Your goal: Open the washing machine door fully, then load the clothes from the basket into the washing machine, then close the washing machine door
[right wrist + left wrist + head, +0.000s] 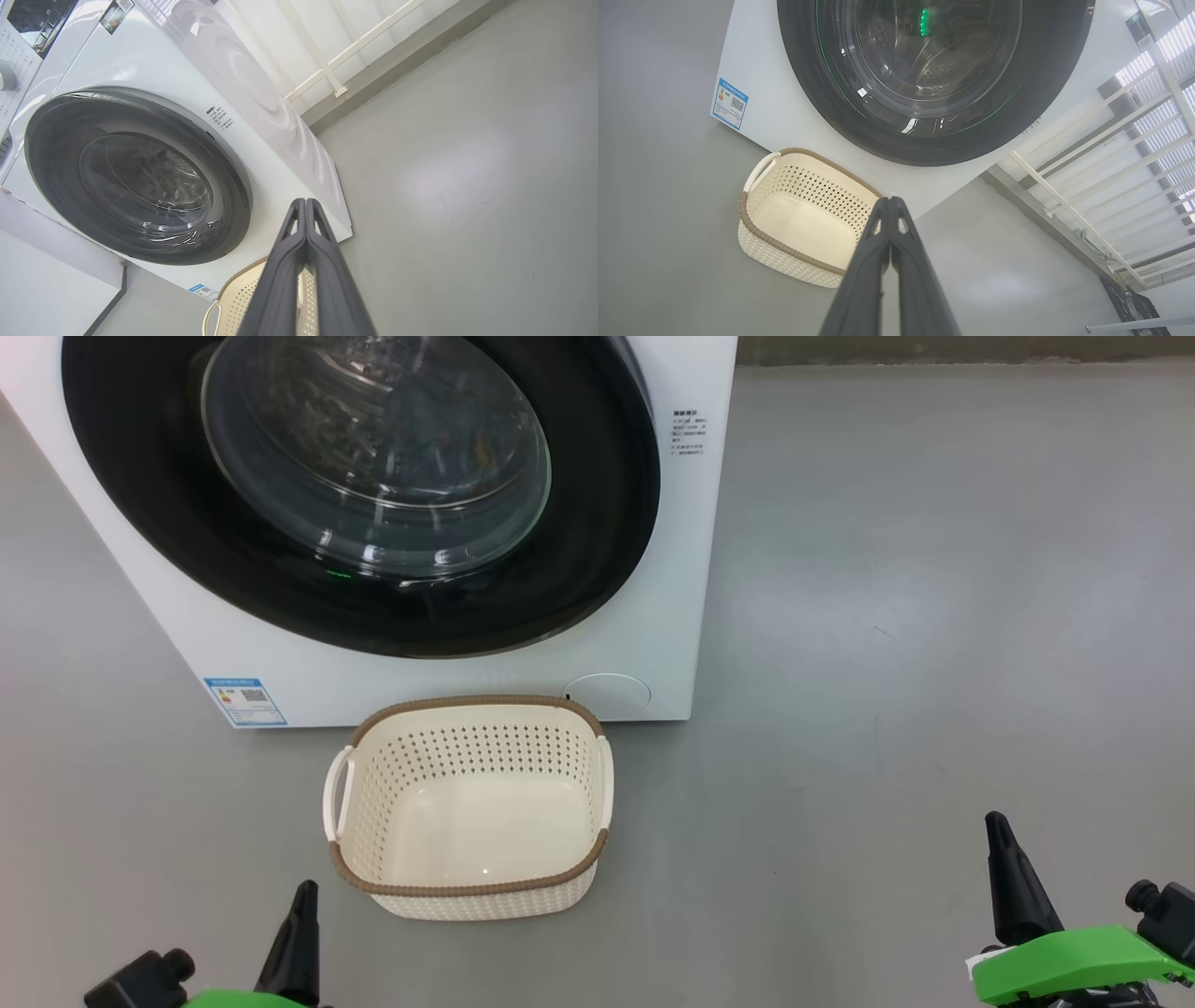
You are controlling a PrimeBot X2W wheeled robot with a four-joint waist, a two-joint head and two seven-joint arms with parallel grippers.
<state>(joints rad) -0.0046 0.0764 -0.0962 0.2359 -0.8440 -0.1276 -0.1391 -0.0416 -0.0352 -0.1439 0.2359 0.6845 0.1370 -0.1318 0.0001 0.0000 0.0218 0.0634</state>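
Note:
The white washing machine point(448, 681) stands ahead on the left, its label sticker point(245, 701) at the lower left corner. The washing machine door point(597, 523), with its black rim and glass bowl, lies shut flat against the front. Behind the glass I dimly make out bluish fabric with an orange fleck point(471, 453), apparently the clothes. The basket point(467, 889) sits on the floor before the machine with nothing in it. My left gripper point(301, 915) is shut and holds nothing, low beside the basket's left. My right gripper point(1004, 845) is shut too, far to the right.
Grey floor point(934, 616) spreads wide to the right of the machine. A white railing point(1064, 205) runs along the wall beyond the machine's side. A small round service cover point(607, 695) sits low on the machine front, just behind the basket.

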